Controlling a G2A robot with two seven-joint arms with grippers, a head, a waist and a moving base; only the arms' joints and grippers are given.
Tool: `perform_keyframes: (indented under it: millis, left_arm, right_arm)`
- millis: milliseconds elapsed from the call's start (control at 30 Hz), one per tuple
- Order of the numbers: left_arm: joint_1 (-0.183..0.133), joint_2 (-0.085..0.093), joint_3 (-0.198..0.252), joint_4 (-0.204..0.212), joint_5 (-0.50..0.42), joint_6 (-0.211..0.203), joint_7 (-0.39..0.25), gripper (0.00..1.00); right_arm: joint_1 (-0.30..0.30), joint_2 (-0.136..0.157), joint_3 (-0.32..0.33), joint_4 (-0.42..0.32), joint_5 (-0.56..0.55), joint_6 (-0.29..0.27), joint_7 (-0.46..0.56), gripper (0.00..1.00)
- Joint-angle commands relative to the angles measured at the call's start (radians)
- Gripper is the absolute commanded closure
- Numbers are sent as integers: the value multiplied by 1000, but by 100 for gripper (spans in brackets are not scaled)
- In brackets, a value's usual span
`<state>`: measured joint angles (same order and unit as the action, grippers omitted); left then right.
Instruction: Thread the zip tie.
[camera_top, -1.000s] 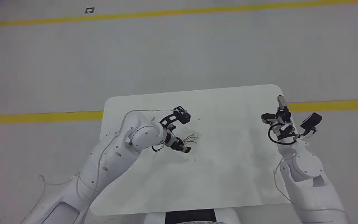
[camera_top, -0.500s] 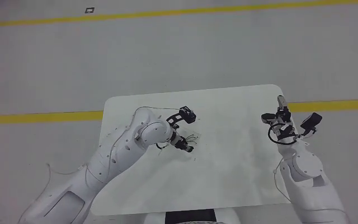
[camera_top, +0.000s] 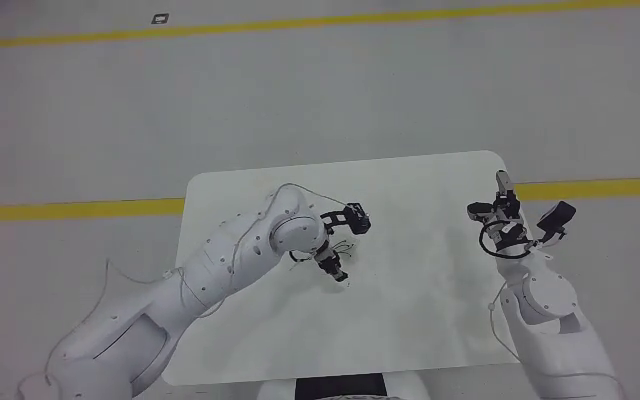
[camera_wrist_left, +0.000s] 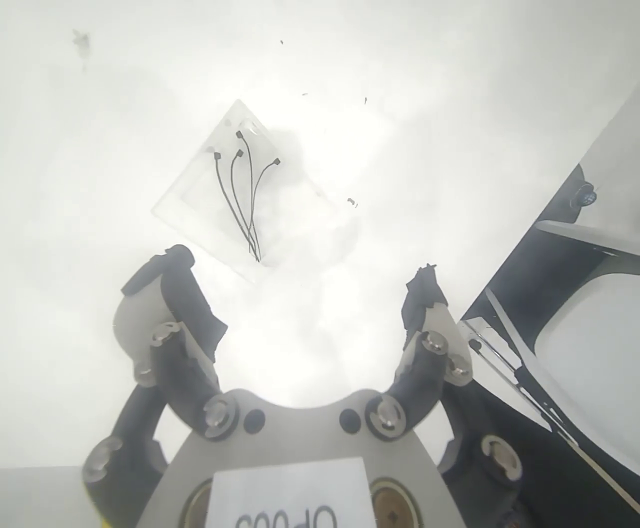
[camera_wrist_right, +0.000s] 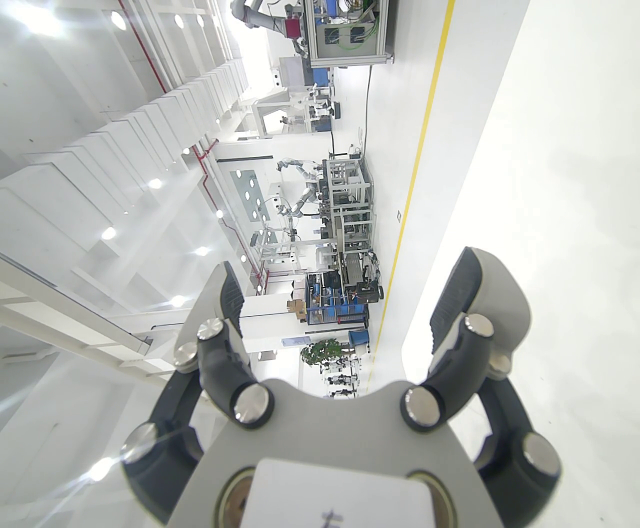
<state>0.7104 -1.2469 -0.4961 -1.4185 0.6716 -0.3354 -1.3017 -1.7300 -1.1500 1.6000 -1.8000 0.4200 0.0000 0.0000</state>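
Observation:
Several thin black zip ties (camera_wrist_left: 240, 200) lie fanned out on a clear square sheet (camera_wrist_left: 190, 197) on the white table. From above, the zip ties (camera_top: 343, 246) sit near the table's middle, partly covered by the left arm. My left gripper (camera_wrist_left: 300, 280) hovers open just short of the sheet's near corner, with nothing between its fingers. The same gripper (camera_top: 337, 271) points down at the table in the top view. My right gripper (camera_wrist_right: 345, 295) is open and empty at the table's right edge (camera_top: 503, 183), aimed out at the room.
The white table (camera_top: 420, 300) has a rounded far-right corner and bare surface between the two arms. A few tiny dark specks (camera_wrist_left: 352, 202) lie beside the sheet. Yellow floor lines (camera_top: 90, 209) run behind the table.
The left arm has swung right and forward over the table's middle, carrying its gripper from left of the zip ties to just in front of them. The right arm has not moved.

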Motion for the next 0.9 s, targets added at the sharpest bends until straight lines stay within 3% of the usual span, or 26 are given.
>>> perform_keyframes:
  millis: [0, 133, 233, 400, 633, 733, 867]
  left_arm:
    - [1, 0, -1, -1, -1, 0, 1, 0]
    - [1, 0, -1, -1, -1, 0, 1, 0]
    - [12, -1, 3, -6, -60, -5, 59, 0]
    - [-41, -5, 68, 17, -100, -5, 12, 0]
    - [-41, -5, 68, 17, -100, -5, 12, 0]
    - [-36, -4, 66, 22, -110, -5, 42, 0]
    - [-45, -1, 70, 26, -106, -5, 24, 0]
  right_arm:
    - [0, 0, 0, 0, 0, 0, 0, 0]
    - [0, 0, 0, 0, 0, 0, 0, 0]
    - [0, 0, 0, 0, 0, 0, 0, 0]
    - [0, 0, 0, 0, 0, 0, 0, 0]
    - [0, 0, 0, 0, 0, 0, 0, 0]
    - [0, 0, 0, 0, 0, 0, 0, 0]
    - [0, 0, 0, 0, 0, 0, 0, 0]
